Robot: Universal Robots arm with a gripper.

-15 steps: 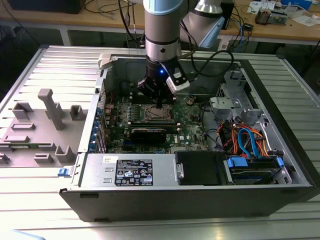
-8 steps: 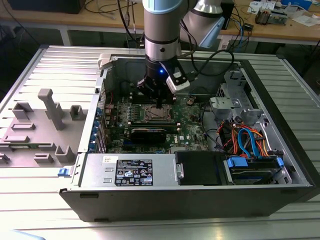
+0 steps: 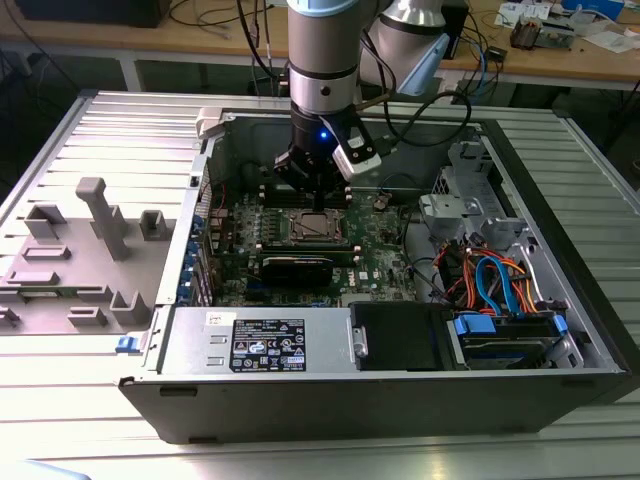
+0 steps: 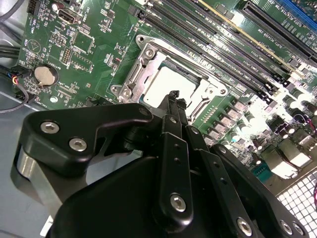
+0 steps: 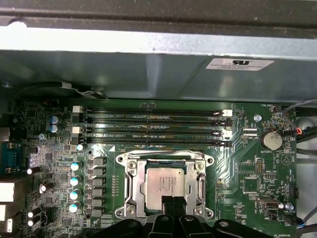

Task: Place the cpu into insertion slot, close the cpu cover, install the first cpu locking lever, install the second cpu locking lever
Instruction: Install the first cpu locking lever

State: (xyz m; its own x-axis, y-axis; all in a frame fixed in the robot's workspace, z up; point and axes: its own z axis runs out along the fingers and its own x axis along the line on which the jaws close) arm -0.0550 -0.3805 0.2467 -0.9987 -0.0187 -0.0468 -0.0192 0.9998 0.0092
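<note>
- Ribbed grey metal table (image 3: 90,420) carried an open computer case (image 3: 400,400) lying on its side, with a wooden bench and cables behind it in the exterior view.
- On the exterior view's left of the case sat a grey plastic fixture (image 3: 95,245) with upright posts and pockets.
- Inside the case lay the green circuit board (image 5: 247,163), and at the exterior view's right were blue and orange cables (image 3: 505,285) near the drive bay.
- The arm (image 3: 322,50) reached straight down into the case, and the gripper (image 4: 174,96) hung just above the insertion slot (image 5: 166,186).
- Its two black fingers (image 4: 171,106) were pressed together at the tips, clenched with nothing between them, as the second wrist view showed.
- The cpu (image 5: 163,182) lay flat in the insertion slot, its dull silver top showing in both wrist views.
- The cpu cover (image 5: 132,191) lay down over the socket, framing the chip through its square window; whether it was fully latched could not be told.
- Thin metal levers ran along the sides of the socket frame, but their locked or free state could not be told.
- Just beside the socket, four long black memory slots (image 5: 153,126) ran side by side, and a round coin battery (image 5: 272,139) sat on the board farther along.
- In the exterior view a long black card (image 3: 298,266) stood on the board near the socket.
</note>
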